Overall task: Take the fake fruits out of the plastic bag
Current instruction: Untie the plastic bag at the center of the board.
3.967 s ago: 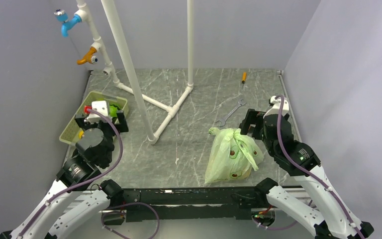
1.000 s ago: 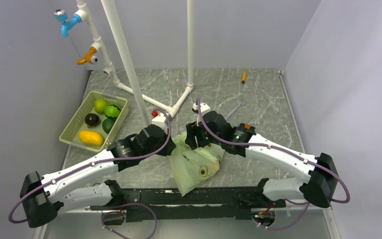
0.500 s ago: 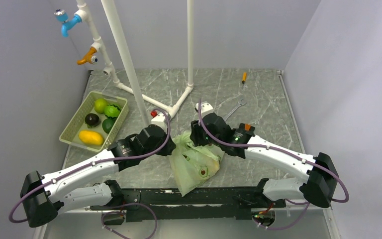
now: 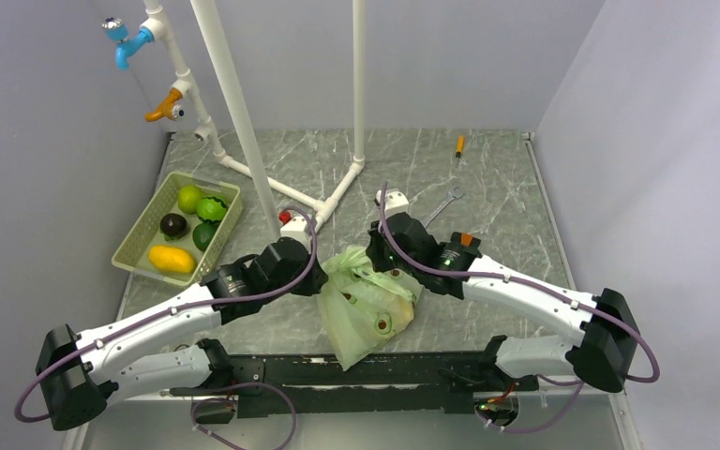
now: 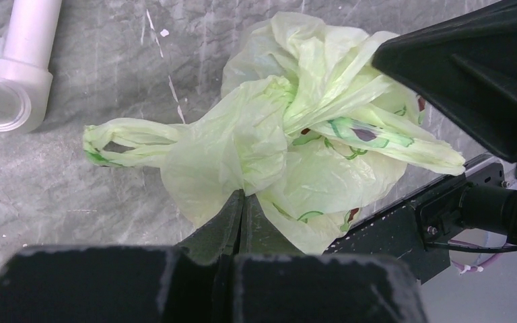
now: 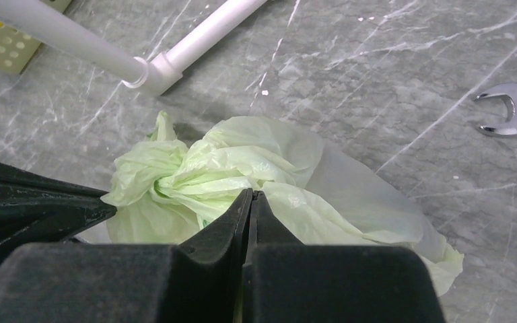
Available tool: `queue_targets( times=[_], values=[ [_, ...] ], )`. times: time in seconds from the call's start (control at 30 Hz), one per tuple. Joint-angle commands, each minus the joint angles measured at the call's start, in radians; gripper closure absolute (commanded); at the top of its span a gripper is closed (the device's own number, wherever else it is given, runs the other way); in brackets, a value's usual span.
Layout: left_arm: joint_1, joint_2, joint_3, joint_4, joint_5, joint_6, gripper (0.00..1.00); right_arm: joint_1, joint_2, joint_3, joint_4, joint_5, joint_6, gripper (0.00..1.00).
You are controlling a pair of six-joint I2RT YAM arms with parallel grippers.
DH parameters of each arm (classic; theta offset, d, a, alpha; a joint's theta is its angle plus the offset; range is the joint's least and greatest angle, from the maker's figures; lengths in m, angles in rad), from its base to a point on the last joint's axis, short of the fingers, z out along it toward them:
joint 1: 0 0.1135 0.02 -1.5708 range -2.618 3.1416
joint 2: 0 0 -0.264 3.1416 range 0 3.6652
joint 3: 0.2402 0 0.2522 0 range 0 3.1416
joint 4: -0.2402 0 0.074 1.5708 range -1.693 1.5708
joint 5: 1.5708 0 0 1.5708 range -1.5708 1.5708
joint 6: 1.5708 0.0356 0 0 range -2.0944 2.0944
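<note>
1. Two tools clamped on one plastic bag [image 4: 370,305], which sits crumpled on the table [image 4: 487,187] close to its near edge.
2. At the bag's left side, left tool [image 5: 242,196]: fingers pressed together, a fold of film pinched between them.
3. At the bag's top, reaching in from its right, right tool [image 6: 250,195]: closed likewise on the gathered film.
4. Below both grips, bulging pale-green film with brown printed marks; contents not to be made out through it.
5. Out sideways from the bag, one loop handle [image 5: 124,141] lying flat on the table.
6. Just beyond the bag, a white pipe frame [image 4: 342,183] standing on the table.
7. Beyond the bag and to its right, a wrench [image 4: 436,211]; farther still, a small orange-handled screwdriver [image 4: 459,144].
8. Well to the bag's left and somewhat farther back, a pale-green basket [image 4: 142,242] with fake fruits [image 4: 203,234] inside: a yellow oblong one [image 4: 171,259], a dark one [image 4: 173,225], three green ones.
</note>
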Motion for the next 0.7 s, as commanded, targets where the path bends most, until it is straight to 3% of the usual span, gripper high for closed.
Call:
queue_targets(
  times=[0.0,0.1,0.2,0.33,0.43,0.47,0.57,0.67],
  values=[
    [-0.004,0.005,0.006,-0.018,-0.029,-0.015,1.00,-0.006,-0.068,-0.016,0.012,0.140,0.054,1.00],
    [-0.004,-0.002,0.004,-0.027,-0.039,-0.019,1.00,-0.020,-0.120,-0.031,-0.042,0.261,0.126,1.00],
    [-0.004,-0.018,-0.003,-0.037,-0.053,-0.022,1.00,-0.090,-0.198,-0.072,-0.045,0.260,0.160,1.00],
    [-0.004,-0.037,-0.032,-0.009,-0.041,-0.021,1.00,-0.190,-0.250,-0.111,-0.032,0.119,0.149,1.00],
    [-0.004,-0.029,-0.020,-0.006,-0.024,-0.015,1.00,-0.196,-0.248,-0.087,-0.005,-0.122,-0.048,1.00],
    [-0.004,-0.025,-0.018,-0.003,-0.019,-0.011,1.00,-0.183,-0.243,-0.076,-0.003,-0.156,-0.096,0.94],
    [-0.004,-0.017,-0.012,-0.001,-0.012,-0.009,1.00,-0.080,-0.211,-0.020,-0.028,-0.136,-0.190,0.57],
    [-0.004,-0.013,0.002,-0.011,-0.016,-0.006,1.00,0.008,-0.157,0.038,-0.066,-0.113,-0.246,0.37]
  ],
)
